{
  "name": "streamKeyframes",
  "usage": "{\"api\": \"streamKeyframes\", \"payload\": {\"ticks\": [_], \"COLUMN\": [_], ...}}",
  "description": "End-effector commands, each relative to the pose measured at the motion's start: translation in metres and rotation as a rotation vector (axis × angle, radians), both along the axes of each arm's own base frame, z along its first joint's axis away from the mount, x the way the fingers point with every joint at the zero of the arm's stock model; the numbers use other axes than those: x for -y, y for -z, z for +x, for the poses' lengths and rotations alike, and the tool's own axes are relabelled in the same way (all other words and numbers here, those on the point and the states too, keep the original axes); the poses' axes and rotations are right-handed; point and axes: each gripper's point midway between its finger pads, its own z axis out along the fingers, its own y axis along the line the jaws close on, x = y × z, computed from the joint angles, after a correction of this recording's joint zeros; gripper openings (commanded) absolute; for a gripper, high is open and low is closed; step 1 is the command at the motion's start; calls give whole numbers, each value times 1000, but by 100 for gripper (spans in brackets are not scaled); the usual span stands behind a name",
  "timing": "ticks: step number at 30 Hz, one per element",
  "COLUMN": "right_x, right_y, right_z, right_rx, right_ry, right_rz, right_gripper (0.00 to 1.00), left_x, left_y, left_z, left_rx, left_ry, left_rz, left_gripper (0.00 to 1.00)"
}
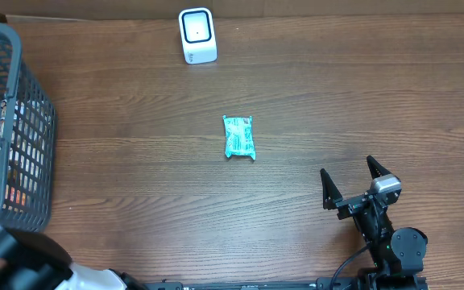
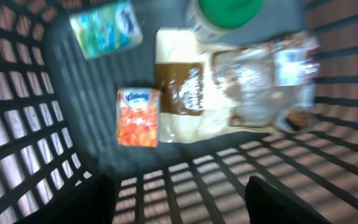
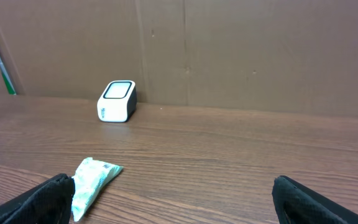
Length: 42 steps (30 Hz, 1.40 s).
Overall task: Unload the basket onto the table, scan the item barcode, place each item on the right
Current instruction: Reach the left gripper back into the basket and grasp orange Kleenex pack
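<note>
1. Overhead: The fingers of the right gripper (image 1: 346,167) are spread as wide as they go and hold nothing. They wait well to the near right of the white box-shaped barcode scanner with a dark window (image 1: 197,35). A teal foil packet (image 1: 239,136) lies flat on the brown wooden table (image 1: 135,121), in front of the scanner and a little to its right, apart from both arms. A dark grey plastic mesh basket (image 1: 31,105) sits far to the left of the scanner. The left gripper cannot be made out in this view.

2. Left wrist: The picture is blurred. The left gripper (image 2: 179,186) hangs over the inside of the basket (image 2: 17,124) with its dark fingers (image 2: 82,202) well parted and empty. Below them lie an orange-red packet (image 2: 138,117), a blue-green packet (image 2: 106,28), a brown-and-cream pouch (image 2: 179,93) and a clear plastic bag (image 2: 266,81).

3. Right wrist: The black fingers (image 3: 36,202) show at both lower corners, wide apart and empty. The teal foil packet (image 3: 92,177) lies on the near side of the scanner (image 3: 117,101), close to the left-hand finger.

4. Judgement: This looks like the fetching step, since nothing is gripped yet. The next move calls for lowering onto one item, closing on it and carrying it to the scanner with its barcode turned to the window. No barcode can be read from here.
</note>
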Motion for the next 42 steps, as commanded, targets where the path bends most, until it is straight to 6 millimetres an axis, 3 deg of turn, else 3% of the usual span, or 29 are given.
{"api": "streamKeyframes", "payload": {"ticks": [1,6,12,18,22,25,28,31,32,37,42], "right_x": [1,1,1,1,1,1,1,1,1,1,1], "right_y": [2,2,2,2,2,2,2,2,2,2,2], "right_z": [0,0,0,0,0,0,0,0,0,0,0], "right_rx": [6,6,6,6,6,6,6,6,6,6,6], "right_ry": [7,7,7,8,7,7,7,7,7,7,7], "right_rz": [-2,-2,-2,-2,-2,-2,-2,-2,-2,-2,-2], "right_gripper": [100,100,100,100,100,100,100,100,100,100,100], "left_x": [-4,-8,-8,-4,-2,0,1,2,2,2,-2], "left_y": [32,73,119,167,185,192,195,194,194,185,147], "left_z": [-2,-4,-24,-34,-33,-32,-34,-34,-34,-33,-22], "left_rx": [-84,-181,-322,-333,-319,-316,-321,-322,-324,-321,-265], "left_ry": [4,8,-8,-13,-7,-2,-2,3,9,17,19], "left_rz": [-59,-132,-154,-155,-142,-137,-139,-143,-144,-147,-131], "left_gripper": [67,60,58,59,59,59,50,8,4,4,4]}}
